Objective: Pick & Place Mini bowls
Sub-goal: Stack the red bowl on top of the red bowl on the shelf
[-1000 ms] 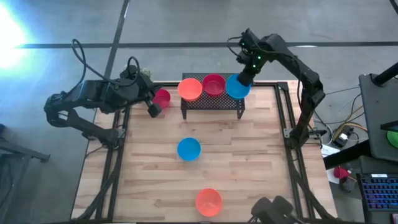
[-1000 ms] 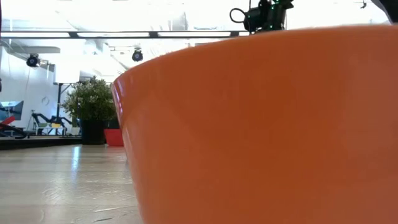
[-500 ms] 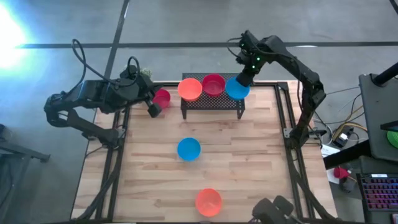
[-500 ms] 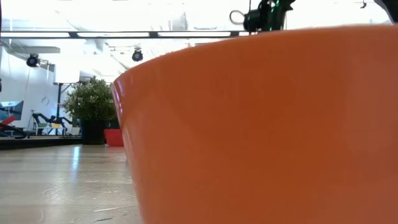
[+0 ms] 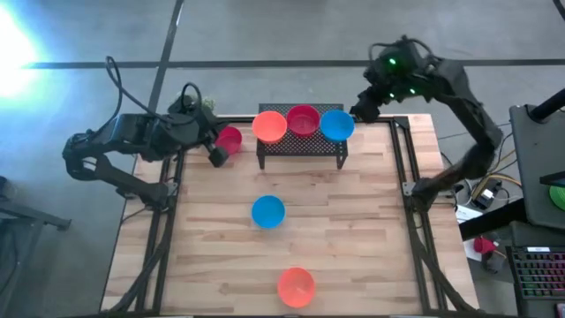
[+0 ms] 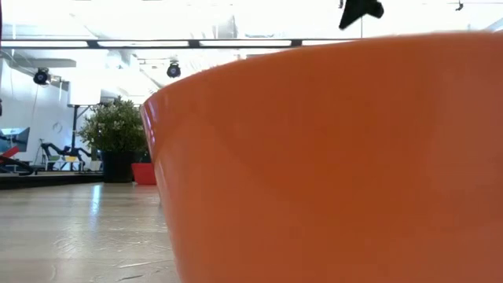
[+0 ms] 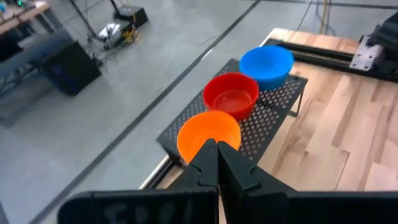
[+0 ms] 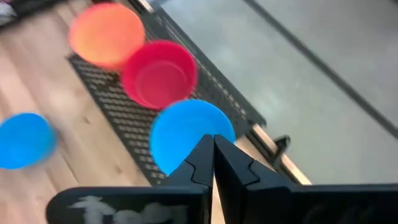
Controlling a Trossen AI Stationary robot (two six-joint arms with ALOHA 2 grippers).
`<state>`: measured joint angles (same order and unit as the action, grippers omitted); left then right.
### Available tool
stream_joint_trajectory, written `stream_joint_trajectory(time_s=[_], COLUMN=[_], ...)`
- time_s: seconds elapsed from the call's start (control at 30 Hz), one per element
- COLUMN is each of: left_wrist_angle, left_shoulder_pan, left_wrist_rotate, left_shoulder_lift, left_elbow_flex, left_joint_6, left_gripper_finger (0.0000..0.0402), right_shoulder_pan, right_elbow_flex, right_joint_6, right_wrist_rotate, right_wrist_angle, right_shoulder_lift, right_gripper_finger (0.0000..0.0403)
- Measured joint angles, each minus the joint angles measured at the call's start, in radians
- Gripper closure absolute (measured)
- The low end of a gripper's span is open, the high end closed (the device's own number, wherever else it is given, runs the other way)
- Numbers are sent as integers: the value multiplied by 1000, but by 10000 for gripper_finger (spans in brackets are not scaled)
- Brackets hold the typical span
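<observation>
Three mini bowls stand in a row on the black mesh rack (image 5: 300,143): orange (image 5: 269,125), red (image 5: 303,119) and blue (image 5: 336,124). A second blue bowl (image 5: 267,212) sits mid-table. An orange-red bowl (image 5: 296,287) stands near the near edge and fills the low view (image 6: 330,157). Another red bowl (image 5: 229,139) rests at the far left corner. My left gripper (image 5: 214,157) is shut and empty, high above the table. My right gripper (image 5: 358,112) is shut and hovers just right of the rack's blue bowl (image 8: 186,134).
A small green potted plant (image 5: 205,103) stands at the far left corner behind the left arm. Black frame rails run along the table's left and right edges (image 5: 402,159). Bare wood lies between the rack and the two bowls nearer the near edge.
My right gripper has moved from the far right rim of the rack's blue bowl toward the table's right edge, rising clearly. The blue bowl has stayed on the rack. The left arm has kept still.
</observation>
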<state>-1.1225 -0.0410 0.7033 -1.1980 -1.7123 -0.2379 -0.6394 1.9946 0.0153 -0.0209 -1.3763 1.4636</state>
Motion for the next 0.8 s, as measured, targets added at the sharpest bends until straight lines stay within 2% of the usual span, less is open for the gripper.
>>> stream_joint_trajectory(time_s=[0.3,0.4,0.63,0.8], left_wrist_angle=[-189,-255,-269,-266], left_shoulder_pan=[51,77,206,328], left_wrist_rotate=[4,-24,-216,-307], left_shoulder_lift=[0,0,-6,-22], left_elbow_flex=[0,1,59,143], left_joint_6=[-269,-361,-420,-444], left_gripper_finger=[402,402,402,402], right_shoulder_pan=[184,223,263,262], right_elbow_flex=[-176,-229,-318,-345], right_joint_6=[38,38,29,-49], right_wrist_rotate=[-10,-8,-8,-6], right_wrist_angle=[158,178,233,273], right_shoulder_lift=[-189,-239,-329,-376], right_gripper_finger=[394,394,394,394])
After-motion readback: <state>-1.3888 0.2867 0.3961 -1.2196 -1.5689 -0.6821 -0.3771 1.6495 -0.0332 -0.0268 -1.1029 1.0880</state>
